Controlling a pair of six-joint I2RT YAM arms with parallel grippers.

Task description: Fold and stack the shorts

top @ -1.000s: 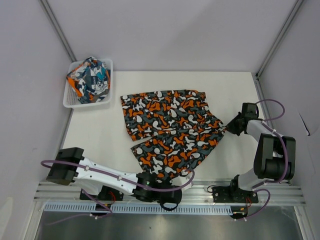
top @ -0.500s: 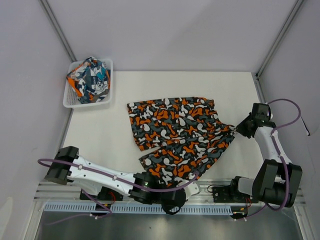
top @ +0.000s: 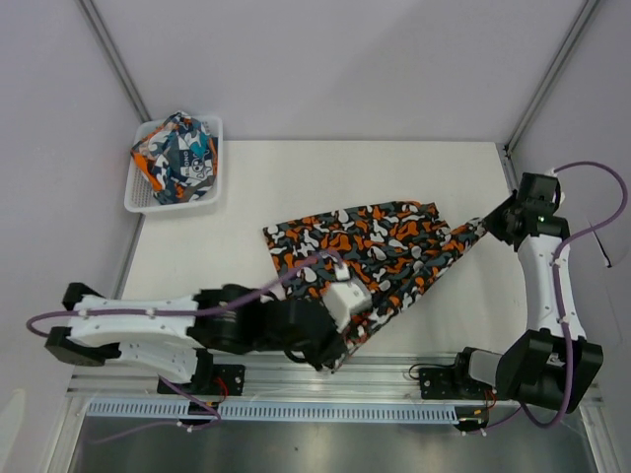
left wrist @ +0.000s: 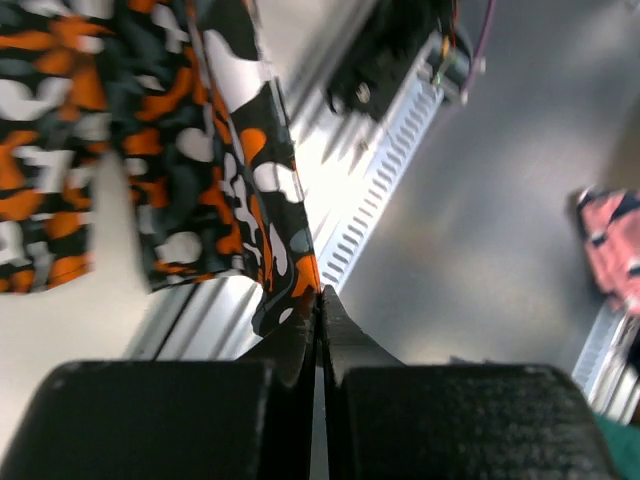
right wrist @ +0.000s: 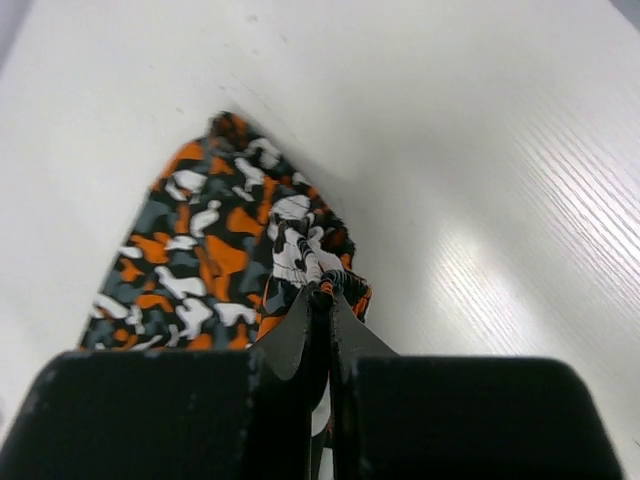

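Camo shorts (top: 394,246) are stretched across the middle of the surface (top: 325,172). The left claw (left wrist: 322,292) is clamped shut on the near hem, lifted up by the front edge, and the right claw (right wrist: 322,290) is closed tight on the bunched right-hand corner. Way back left, the teal shorts (top: 179,158) sit crumpled in the white basket (top: 215,138).

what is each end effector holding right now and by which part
Both hold the camouflage shorts. The left end effector pinches a corner of their near edge; the right end effector pinches a bunched bit at their right-hand tip.
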